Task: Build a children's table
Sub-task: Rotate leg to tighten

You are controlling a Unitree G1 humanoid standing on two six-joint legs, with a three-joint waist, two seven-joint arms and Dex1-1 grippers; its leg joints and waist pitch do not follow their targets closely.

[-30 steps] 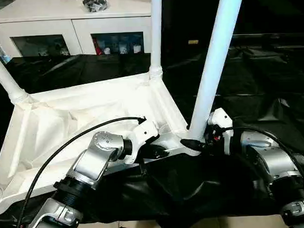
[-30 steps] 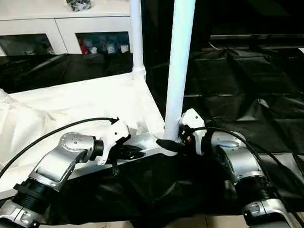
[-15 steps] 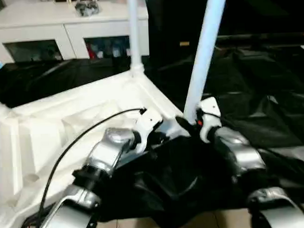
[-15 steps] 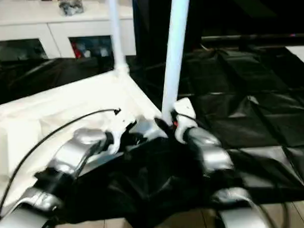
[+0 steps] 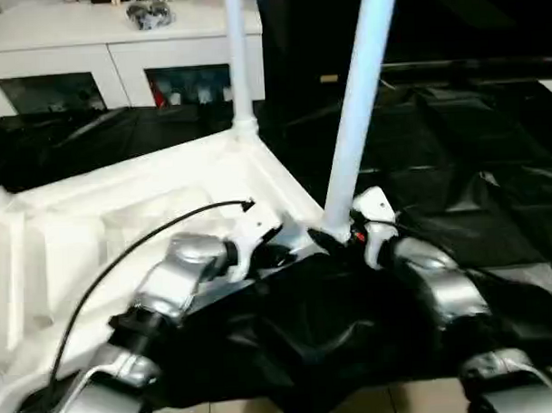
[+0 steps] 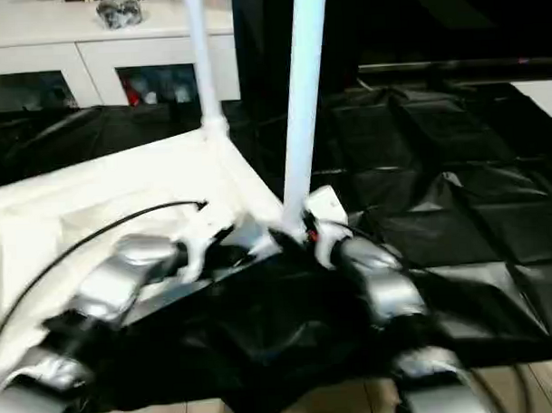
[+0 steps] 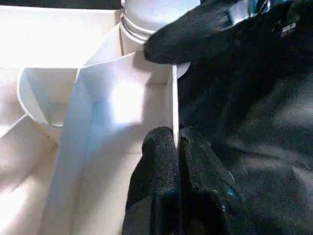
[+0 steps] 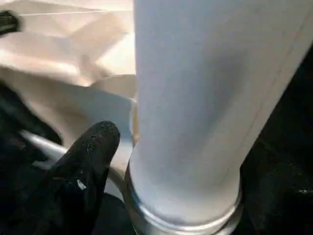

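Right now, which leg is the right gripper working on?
The near-corner leg, the thick one leaning right above the right gripper, whose finger touches its base. The far-corner leg stands behind it by the cabinet, untouched.

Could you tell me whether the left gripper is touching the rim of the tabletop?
Touching. In the left wrist view the left gripper has its two black fingers closed on the thin side wall of the tabletop, one on each face, with no gap.

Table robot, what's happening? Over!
Left end effector pinching tabletop rim. Right end effector at near leg base. Nothing blocking.
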